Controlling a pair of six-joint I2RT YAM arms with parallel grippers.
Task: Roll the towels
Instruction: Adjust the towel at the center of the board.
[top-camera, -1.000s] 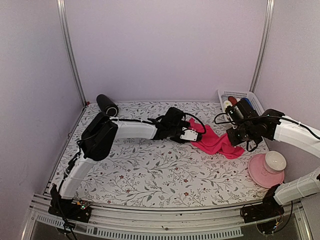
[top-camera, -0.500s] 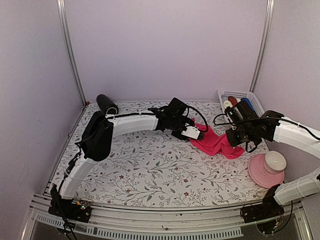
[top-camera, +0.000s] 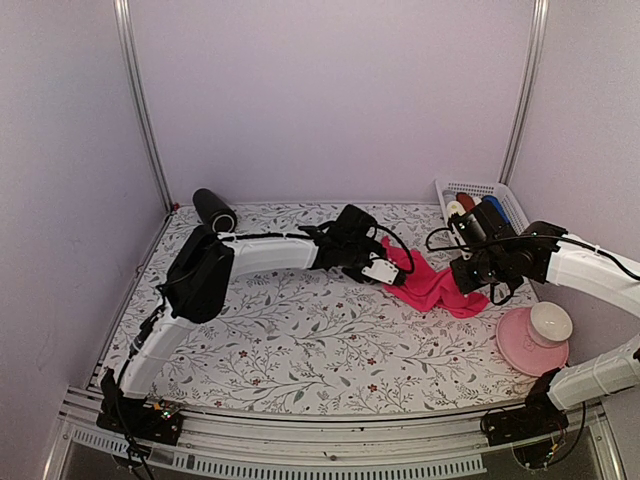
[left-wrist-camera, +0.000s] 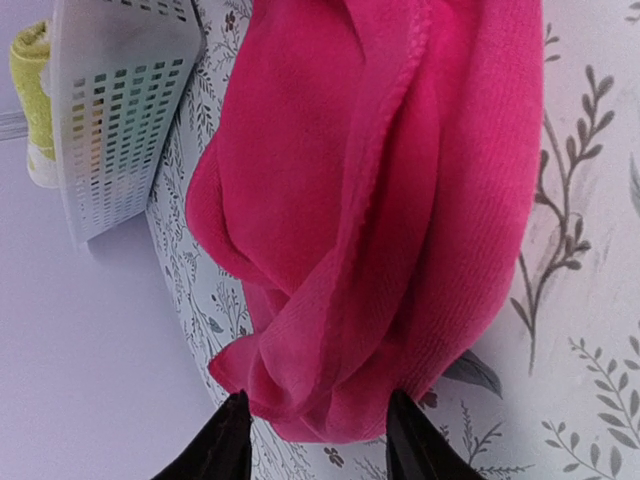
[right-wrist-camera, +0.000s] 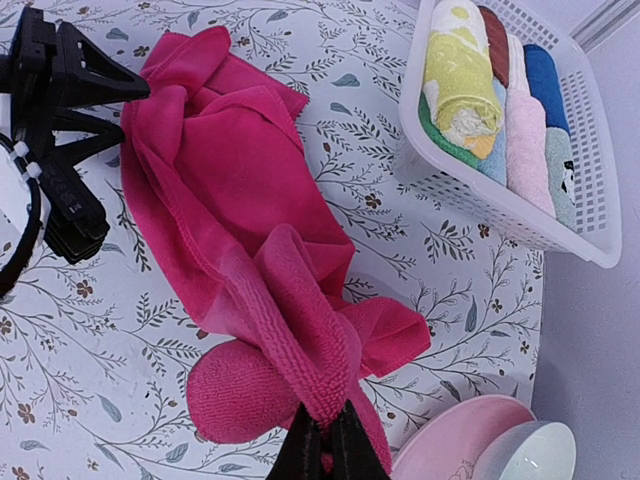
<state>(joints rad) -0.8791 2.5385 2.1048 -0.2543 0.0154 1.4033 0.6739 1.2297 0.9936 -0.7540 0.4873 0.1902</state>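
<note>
1. Top external: the left gripper (top-camera: 383, 270) has crept slightly rightward onto the left end of the hot pink towel (top-camera: 432, 285). The towel lies crumpled on the table, right of centre. The right gripper (top-camera: 473, 288) is at its other end.
2. Left wrist: jaws apart, straddling the bunched end, not yet closed on it.
3. Right wrist: jaws clamped on a raised fold. The towel is unflattened, so I judge rolling has not begun.

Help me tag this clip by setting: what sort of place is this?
Probably a lab robot cell, not a home: plain panel walls on metal posts box in a floral-covered table, with a left arm and right arm bolted at its near edge.
</note>
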